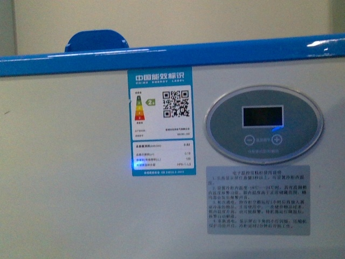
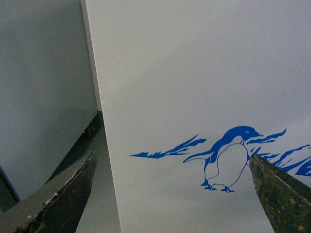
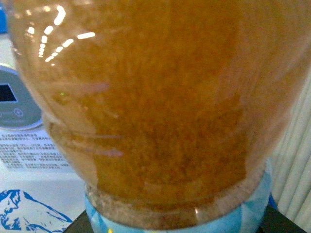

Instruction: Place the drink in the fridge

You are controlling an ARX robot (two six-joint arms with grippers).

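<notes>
Left gripper [image 2: 171, 158] stands spread wide with nothing between its worn dark fingers [image 2: 68, 194], facing the white wall of the fridge [image 1: 81, 216], where a blue penguin [image 2: 228, 160] is printed among jagged blue peaks. The right gripper [image 3: 175, 225] carries a clear drink bottle [image 3: 155, 97], which fills nearly the whole right wrist view. Only dark slivers of the claw show at either side of the bottle's pale blue label band [image 3: 252, 204], pressed close against it. The bottle is full of cloudy orange liquid, with ceiling lights glinting on its shoulder. Behind it lie the fridge's front wall and a corner of the mountain graphic [image 3: 24, 208]. Seen from the front, the fridge fills the frame just ahead of the robot. A blue top rim [image 1: 161, 59] runs across it, and below that an energy label [image 1: 160, 121] sits beside an oval control panel [image 1: 264, 129] with a dark display. A grey instruction sticker [image 1: 257, 199] is fixed beneath the panel. The bottle is outside the fridge, held before its front wall.
</notes>
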